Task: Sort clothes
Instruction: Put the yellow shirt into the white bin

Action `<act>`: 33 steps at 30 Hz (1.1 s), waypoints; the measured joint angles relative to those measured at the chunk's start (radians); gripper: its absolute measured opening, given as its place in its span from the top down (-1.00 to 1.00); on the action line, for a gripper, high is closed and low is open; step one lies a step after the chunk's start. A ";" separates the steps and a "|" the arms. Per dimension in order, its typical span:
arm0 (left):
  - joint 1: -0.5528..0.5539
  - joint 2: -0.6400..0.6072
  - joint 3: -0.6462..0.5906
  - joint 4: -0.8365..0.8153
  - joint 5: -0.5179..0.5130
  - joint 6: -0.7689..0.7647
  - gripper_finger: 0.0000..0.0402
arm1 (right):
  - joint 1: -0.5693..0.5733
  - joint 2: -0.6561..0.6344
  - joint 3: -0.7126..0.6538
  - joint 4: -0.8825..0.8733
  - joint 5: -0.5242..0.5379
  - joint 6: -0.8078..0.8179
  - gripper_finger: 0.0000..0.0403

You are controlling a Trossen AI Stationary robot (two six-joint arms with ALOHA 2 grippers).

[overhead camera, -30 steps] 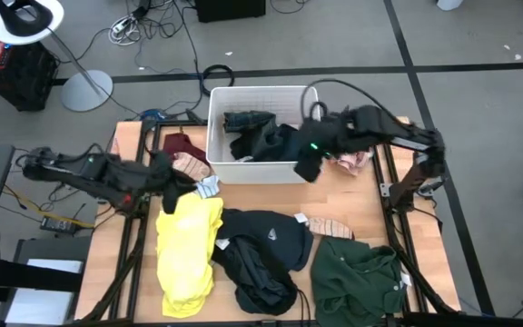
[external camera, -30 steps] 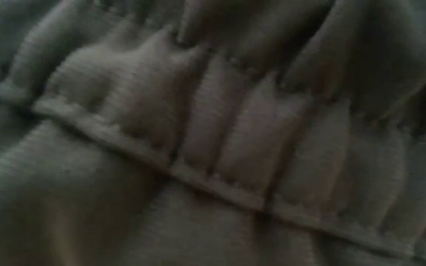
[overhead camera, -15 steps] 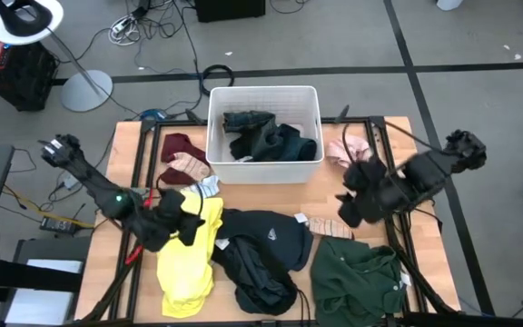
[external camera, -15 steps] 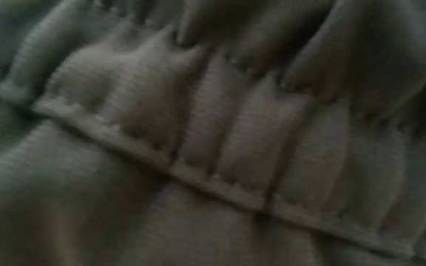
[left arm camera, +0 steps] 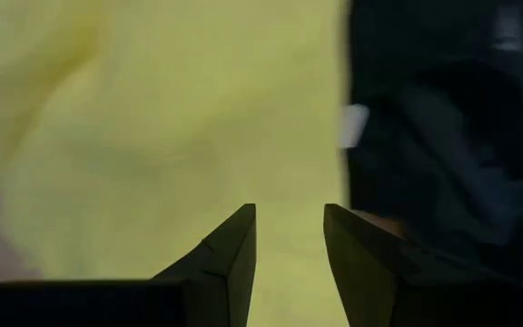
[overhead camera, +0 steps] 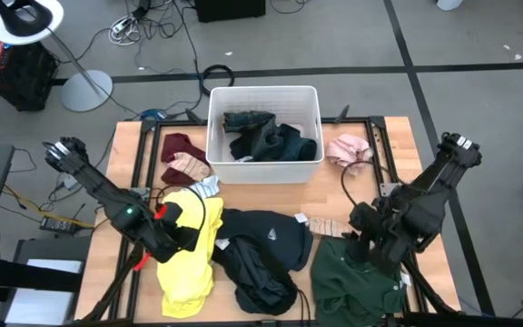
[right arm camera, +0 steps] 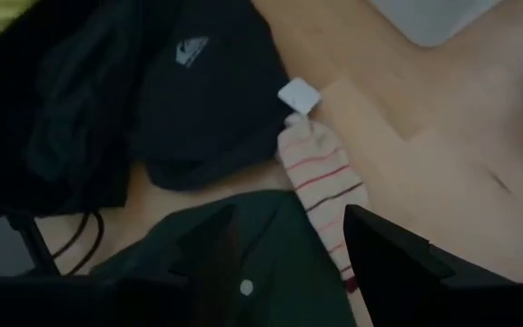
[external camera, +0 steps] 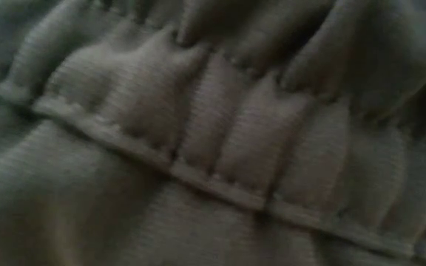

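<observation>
1. The left gripper point(overhead camera: 187, 234) hangs over the upper part of the soft yellow fabric shirt point(overhead camera: 187, 263), which lies on the left side of the wooden table point(overhead camera: 384, 145). In the left wrist view its two dark fingers point(left arm camera: 230, 254) stand apart with nothing between them, and the yellow shirt point(left arm camera: 152, 136) fills the space beyond them.
2. The right gripper point(overhead camera: 361, 243) is well above the upper edge of the crumpled dark green top point(overhead camera: 357, 277) at the table's front right. In the right wrist view its fingers point(right arm camera: 384, 245) are spread and hold nothing; past them lie the dark green top point(right arm camera: 271, 263) and the small striped sock point(right arm camera: 320, 186).
3. The black top with a small white logo point(overhead camera: 266, 245) lies in a heap between the yellow shirt and the dark green top, touching the yellow shirt's edge.
4. The striped sock point(overhead camera: 327, 227) lies on bare wood just beside the black top and above the dark green top.
5. The white rectangular plastic bin point(overhead camera: 263, 91) stands at the table's far middle and holds dark garments point(overhead camera: 266, 141).
6. A maroon piece point(overhead camera: 180, 145) lies left of the bin, and a pink piece point(overhead camera: 346, 149) lies right of it.
7. The low view is filled by gathered grey-green fabric with a stitched seam point(external camera: 213, 148); which garment it belongs to cannot be told.
</observation>
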 joint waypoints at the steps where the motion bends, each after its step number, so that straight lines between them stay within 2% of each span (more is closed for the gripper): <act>1: 0.000 0.004 0.000 -0.025 0.011 -0.017 0.32 | 0.009 0.006 -0.009 0.003 0.000 0.013 0.01; 5: 0.000 0.033 -0.013 -0.083 0.043 -0.046 0.32 | 0.033 0.012 -0.037 0.031 0.007 0.046 0.01; 16: 0.000 0.146 -0.106 0.097 0.049 -0.049 0.30 | 0.043 0.012 -0.045 0.051 0.045 0.064 0.03; 20: 0.000 0.183 -0.149 0.190 0.103 -0.078 0.22 | 0.044 0.012 -0.045 0.065 0.047 0.064 0.03; 23: 0.000 0.215 -0.181 0.246 0.129 -0.105 0.08 | 0.044 0.012 -0.045 0.076 0.053 0.064 0.04; 29: 0.000 0.304 -0.200 0.313 0.131 -0.099 -0.18 | 0.043 0.012 -0.045 0.077 0.060 0.063 0.04; 31: 0.000 0.326 -0.199 0.332 0.132 -0.125 -0.17 | 0.043 0.012 -0.045 0.078 0.060 0.063 0.04; 33: 0.000 0.340 -0.187 0.336 0.140 -0.136 -0.07 | 0.043 0.012 -0.045 0.078 0.060 0.063 0.05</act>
